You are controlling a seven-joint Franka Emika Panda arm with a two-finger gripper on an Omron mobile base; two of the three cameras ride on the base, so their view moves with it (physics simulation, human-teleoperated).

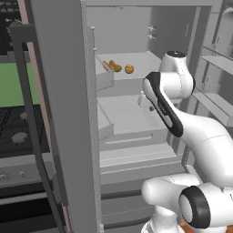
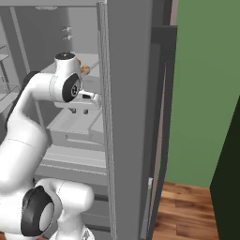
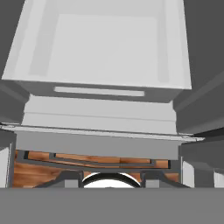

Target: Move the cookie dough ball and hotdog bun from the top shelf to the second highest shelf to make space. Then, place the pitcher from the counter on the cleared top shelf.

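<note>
bun and ball on the top shelf, hand empty in front of the fridge

you are looking into the open fridge. the hotdog bun [image 1: 112,66] lies toward the left of the top shelf [image 1: 141,63], and the cookie dough ball [image 1: 129,68] sits just beside it to the right, apart from it. in the right base view a bit of orange [image 2: 85,69] peeks out past the arm's wrist on that same shelf; you cannot tell there which of the two it is.

the second highest shelf [image 1: 129,116] lies below, broad and pale, with a thick front lip.

your gripper [image 2: 79,110] hangs in front of that lower shelf, pointing down. in the right base view its short fingers stand a little apart with nothing between them. the hand view looks down onto a pale drawer or bin [image 3: 100,48], with wood floor [image 3: 30,173] at the bottom.

to the left of the fridge you can see a dark stove [image 1: 18,132].
</note>
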